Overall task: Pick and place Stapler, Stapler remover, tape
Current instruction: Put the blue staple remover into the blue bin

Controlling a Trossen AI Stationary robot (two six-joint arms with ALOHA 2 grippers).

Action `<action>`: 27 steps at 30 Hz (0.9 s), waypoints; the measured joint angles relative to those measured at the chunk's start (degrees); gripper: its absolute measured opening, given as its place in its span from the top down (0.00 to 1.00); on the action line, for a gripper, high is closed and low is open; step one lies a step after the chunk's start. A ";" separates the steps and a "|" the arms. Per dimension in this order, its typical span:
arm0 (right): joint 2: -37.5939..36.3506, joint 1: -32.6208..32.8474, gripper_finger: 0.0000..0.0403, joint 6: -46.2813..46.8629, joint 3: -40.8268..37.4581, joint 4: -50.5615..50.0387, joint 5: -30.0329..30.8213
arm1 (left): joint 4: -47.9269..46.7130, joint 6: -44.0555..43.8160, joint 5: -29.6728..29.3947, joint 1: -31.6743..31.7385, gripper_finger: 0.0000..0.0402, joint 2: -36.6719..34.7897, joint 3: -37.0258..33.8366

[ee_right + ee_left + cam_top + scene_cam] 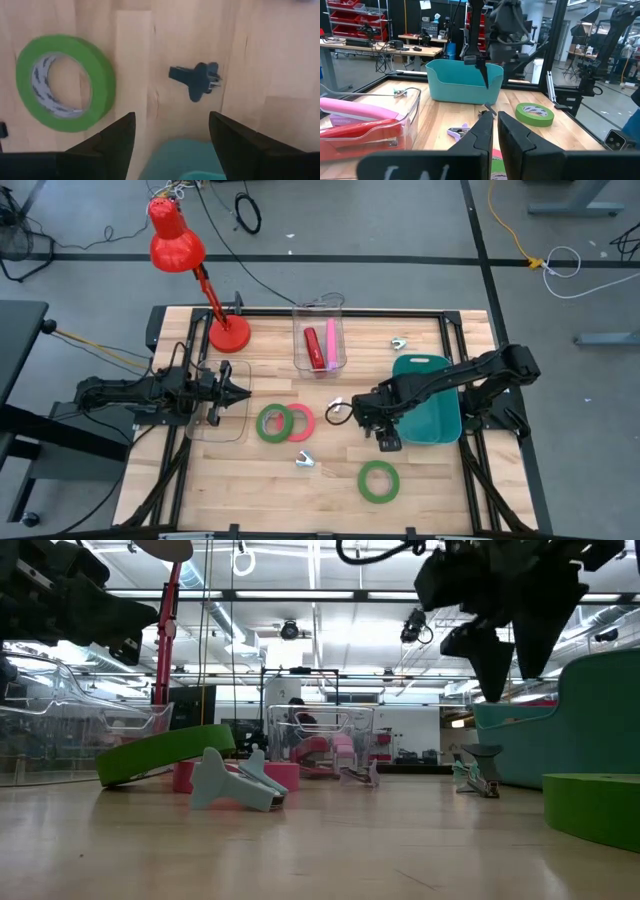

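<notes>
right gripper (pixel 388 442): hanging above the wood table (pixel 420 490), its jaws standing wide apart and holding nothing, just beside the teal bin (pixel 432 418).
left gripper (pixel 243 394): waiting over a clear tray (pixel 215 425) at the left side, jaws lying close together with only a thin gap, nothing between them.
tape: one green ring (pixel 379 481) is lying beyond the right jaws; a second green ring (pixel 271 423) is leaning against the pink-red ring (pixel 300 422), ahead of the left jaws.
stapler remover (pixel 305 461): sitting on the wood between the rings, apart from both jaws.
stapler (pixel 312 348): red, lying in the clear box (pixel 320 335) near the lamp (pixel 178 242).
</notes>
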 joint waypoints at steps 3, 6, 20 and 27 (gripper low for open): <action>0.00 -1.18 0.38 1.83 -0.60 0.36 0.02 | 0.00 -0.01 0.01 0.00 0.93 -0.01 0.00; 0.12 -2.54 0.38 1.97 -0.67 0.86 0.03 | 0.00 0.01 0.01 0.00 0.93 0.00 0.00; 0.37 -6.51 0.38 3.85 -7.96 8.04 -6.12 | 0.02 -0.01 0.00 -0.01 0.93 0.00 -0.01; 0.37 -7.53 0.38 4.97 -8.87 11.80 -7.56 | 0.02 0.01 0.00 0.00 0.93 0.00 0.00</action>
